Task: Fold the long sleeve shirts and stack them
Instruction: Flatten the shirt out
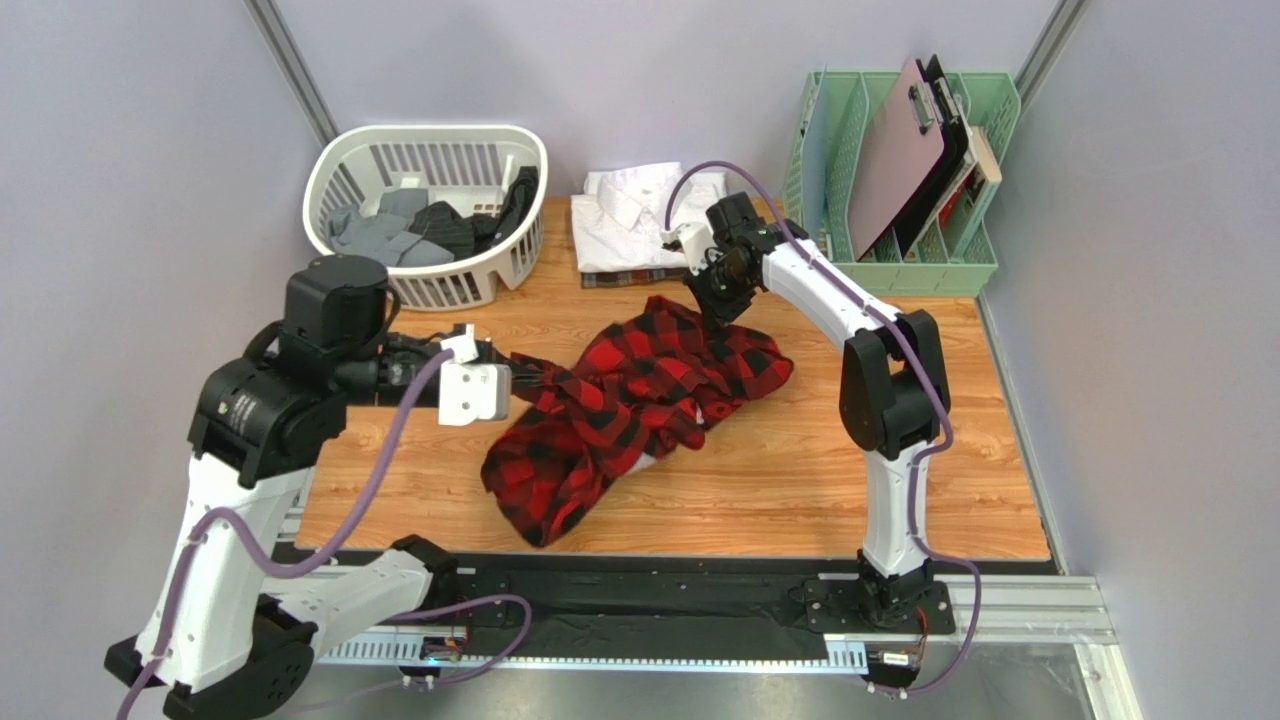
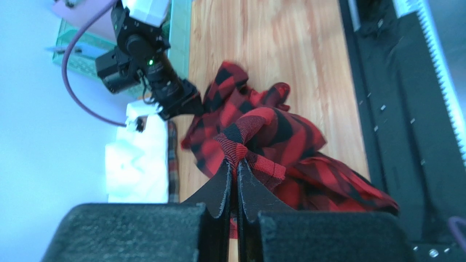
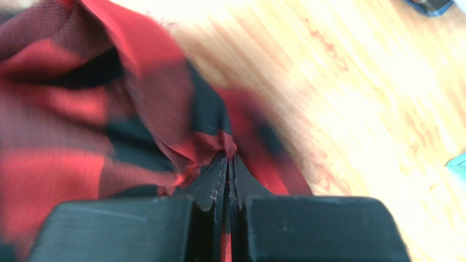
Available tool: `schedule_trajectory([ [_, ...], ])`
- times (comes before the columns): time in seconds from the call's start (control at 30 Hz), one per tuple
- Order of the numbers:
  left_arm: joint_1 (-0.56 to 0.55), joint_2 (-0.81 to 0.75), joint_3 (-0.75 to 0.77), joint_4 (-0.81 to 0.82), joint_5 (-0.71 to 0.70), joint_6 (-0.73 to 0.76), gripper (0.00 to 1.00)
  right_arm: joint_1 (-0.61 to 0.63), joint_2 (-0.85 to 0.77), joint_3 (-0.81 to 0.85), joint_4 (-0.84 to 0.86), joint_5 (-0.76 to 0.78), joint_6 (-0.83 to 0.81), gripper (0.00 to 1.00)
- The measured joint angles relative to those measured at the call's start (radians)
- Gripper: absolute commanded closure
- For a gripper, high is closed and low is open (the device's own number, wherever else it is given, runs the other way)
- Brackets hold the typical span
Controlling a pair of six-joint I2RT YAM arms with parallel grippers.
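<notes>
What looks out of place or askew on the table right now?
Only the red checked shirt: it lies bunched in a heap mid-table, pinched by the left gripper and the right gripper. The folded white shirt behind it looks tidy.

You are working in a robot lab cell: plain grey partition walls (image 1: 135, 150) box in a wood-grain tabletop (image 1: 842, 480). A slotted aluminium rail (image 1: 1037, 608) fronts it.

The top external camera looks down from above and behind both arm bases over the whole table (image 1: 842, 488); the left wrist camera sits just behind its own fingers (image 2: 217, 190), facing across toward the right gripper (image 2: 194, 105). The right wrist camera hangs very close to the red checked shirt (image 3: 54, 180); all three views share it.
</notes>
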Motion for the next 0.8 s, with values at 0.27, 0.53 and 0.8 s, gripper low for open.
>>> schedule_trajectory([
  [0.27, 0.0, 0.023, -0.152, -0.06, -0.008, 0.018, 1.0, 0.0, -0.126, -0.029, -0.043, -0.029, 0.011, 1.0],
  [0.53, -0.092, 0.125, -0.444, -0.119, -0.132, 0.112, 1.0, -0.017, -0.194, -0.039, -0.057, -0.035, 0.02, 1.0],
  [0.8, -0.101, 0.317, -0.557, -0.016, -0.396, 0.074, 1.0, -0.064, -0.227, 0.088, -0.113, -0.097, 0.069, 1.0],
])
